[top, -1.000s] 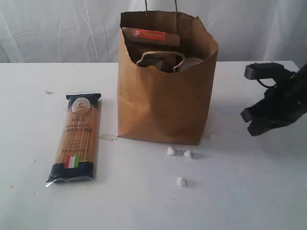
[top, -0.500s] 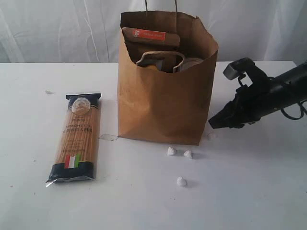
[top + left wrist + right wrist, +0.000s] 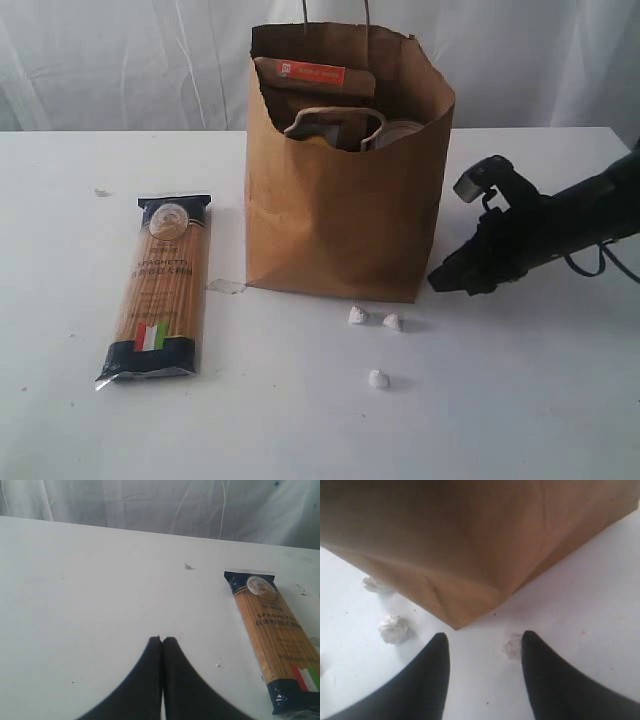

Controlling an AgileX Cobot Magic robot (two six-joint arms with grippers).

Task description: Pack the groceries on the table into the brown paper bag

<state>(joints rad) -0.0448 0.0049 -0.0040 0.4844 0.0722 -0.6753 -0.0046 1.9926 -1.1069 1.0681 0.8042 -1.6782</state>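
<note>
Remaining item: the spaghetti packet [image 3: 158, 288] is the only grocery I can see outside the bag. It lies flat on the table [image 3: 520, 400], to the left of the brown paper bag [image 3: 340, 220] and apart from it.
Packet axis: its long axis runs near-to-far in the exterior view, leaning slightly, with the dark ends at the near and far tips.
Already packed: the brown pouch with orange label [image 3: 315, 76] stands inside the bag at the back. I cannot make out what else is in there.
Left gripper [image 3: 162, 640]: its fingers are pressed together and hold nothing. It hovers over bare table. The packet lies off to one side of the tips, roughly parallel to the way they point.
Right gripper [image 3: 482, 636]: its jaws are spread and empty, low at the bag's near right bottom corner. A small white crumb [image 3: 512, 645] lies on the table between the fingers.
Nearer arm: the left, as I judge it. The bag stands between the right gripper and the packet.
What the pick turns on: I would open the left jaws and move sideways over the packet, then close across its narrow width.
</note>
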